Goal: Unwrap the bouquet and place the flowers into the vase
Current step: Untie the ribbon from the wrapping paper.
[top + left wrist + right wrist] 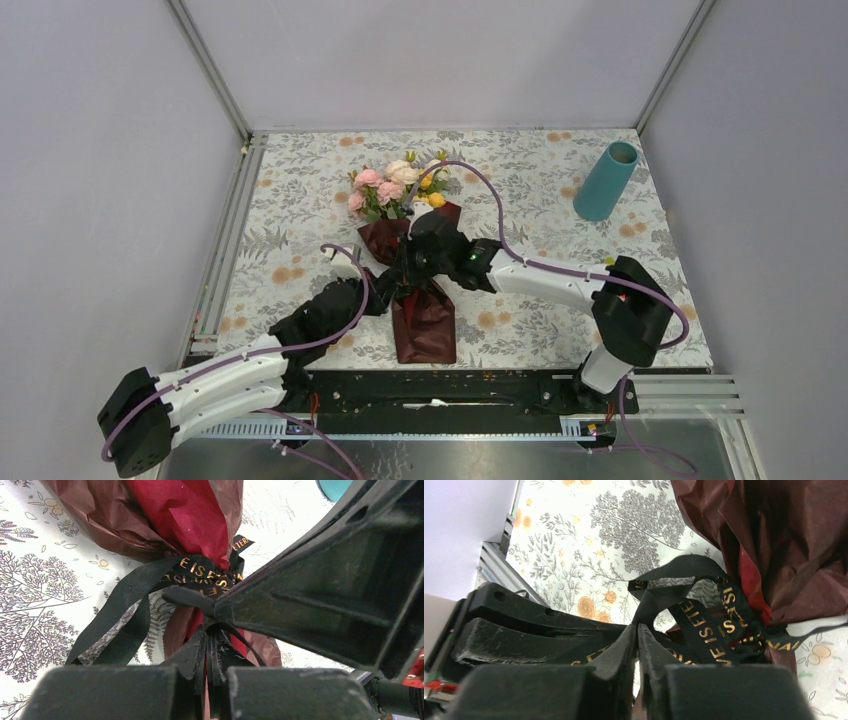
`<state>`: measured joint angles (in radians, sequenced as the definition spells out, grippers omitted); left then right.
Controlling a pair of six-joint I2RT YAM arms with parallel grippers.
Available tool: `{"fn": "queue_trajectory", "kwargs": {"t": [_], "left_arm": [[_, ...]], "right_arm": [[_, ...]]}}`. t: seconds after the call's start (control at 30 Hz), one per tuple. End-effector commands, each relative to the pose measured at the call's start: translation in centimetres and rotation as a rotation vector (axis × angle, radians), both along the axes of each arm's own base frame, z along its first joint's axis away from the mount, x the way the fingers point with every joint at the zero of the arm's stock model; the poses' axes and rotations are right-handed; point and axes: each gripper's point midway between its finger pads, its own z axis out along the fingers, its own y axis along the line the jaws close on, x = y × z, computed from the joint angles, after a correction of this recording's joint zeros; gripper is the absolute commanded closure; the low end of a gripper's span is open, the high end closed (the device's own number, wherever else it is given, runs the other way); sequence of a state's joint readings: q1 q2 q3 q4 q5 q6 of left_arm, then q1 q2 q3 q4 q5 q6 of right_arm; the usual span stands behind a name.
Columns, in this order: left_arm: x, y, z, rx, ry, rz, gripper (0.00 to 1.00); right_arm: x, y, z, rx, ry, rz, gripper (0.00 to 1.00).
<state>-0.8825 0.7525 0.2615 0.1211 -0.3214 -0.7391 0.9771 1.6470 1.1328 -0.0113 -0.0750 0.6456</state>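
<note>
The bouquet lies in the middle of the table, its flowers (388, 186) pointing away from me and its dark red paper (425, 322) (185, 510) (784, 540) flaring toward the near edge. A black ribbon (150, 577) (704, 620) with gold lettering is tied around its waist. Both grippers meet at that knot. My left gripper (385, 295) (212, 625) is shut on a strand of the ribbon. From the other side, my right gripper (408, 262) (638, 626) is shut on a ribbon loop. The teal vase (605, 180) (335, 486) stands upright at the far right.
A flower-printed tablecloth (300, 210) covers the table. Metal rails run along the left edge (228, 240) and the near edge (640, 385). Grey walls close in the back and both sides. A purple cable (500, 215) arcs over the right arm above the bouquet.
</note>
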Motion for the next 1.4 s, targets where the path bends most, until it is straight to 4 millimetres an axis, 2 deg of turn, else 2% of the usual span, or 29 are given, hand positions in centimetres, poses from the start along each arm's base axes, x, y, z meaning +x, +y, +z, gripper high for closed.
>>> {"fn": "queue_trajectory", "kwargs": {"t": [0.0, 0.07, 0.13, 0.27, 0.4, 0.5, 0.6, 0.67, 0.77, 1.0, 1.13, 1.23, 1.37], "left_arm": [[0.3, -0.2, 1.1, -0.044, -0.021, 0.004, 1.0], [0.3, -0.1, 0.9, -0.044, -0.017, 0.007, 1.0], [0.3, 0.0, 0.9, -0.046, -0.015, 0.009, 1.0], [0.3, 0.1, 0.8, -0.049, -0.014, 0.014, 1.0], [0.3, 0.3, 0.5, -0.047, -0.008, 0.019, 1.0], [0.2, 0.3, 0.4, -0.048, -0.004, 0.015, 1.0], [0.2, 0.3, 0.3, -0.048, -0.003, 0.01, 1.0], [0.1, 0.3, 0.2, -0.049, -0.001, 0.008, 1.0], [0.1, 0.3, 0.1, -0.051, 0.002, 0.005, 1.0], [0.0, 0.3, 0.1, -0.052, 0.003, -0.002, 1.0], [0.0, 0.3, 0.2, -0.047, 0.002, -0.006, 1.0], [-0.1, 0.3, 0.2, -0.045, 0.002, -0.011, 1.0], [0.0, 0.3, 0.3, -0.045, 0.003, -0.011, 1.0]], "right_arm": [[0.5, -0.2, 1.3, -0.036, -0.061, -0.006, 0.8], [0.8, -1.1, 2.2, -0.057, -0.097, -0.021, 0.64], [1.1, -2.1, 3.3, -0.084, -0.139, -0.036, 0.54], [1.3, -4.6, 5.9, -0.116, -0.219, -0.061, 0.39], [2.1, -8.3, 7.5, -0.176, -0.275, -0.137, 0.27], [3.4, -11.2, 6.4, -0.197, -0.254, -0.211, 0.26], [4.8, -12.8, 4.1, -0.195, -0.189, -0.232, 0.28], [5.3, -12.9, 2.7, -0.191, -0.153, -0.206, 0.29], [5.3, -11.8, 1.4, -0.145, -0.096, -0.148, 0.31], [5.8, -8.1, -0.5, 0.026, -0.021, -0.016, 0.39], [5.3, -6.1, -1.3, 0.097, -0.029, 0.112, 0.4], [5.4, -5.7, -2.7, 0.082, -0.028, 0.159, 0.4], [5.6, -6.1, -3.7, 0.062, -0.027, 0.172, 0.41]]}}
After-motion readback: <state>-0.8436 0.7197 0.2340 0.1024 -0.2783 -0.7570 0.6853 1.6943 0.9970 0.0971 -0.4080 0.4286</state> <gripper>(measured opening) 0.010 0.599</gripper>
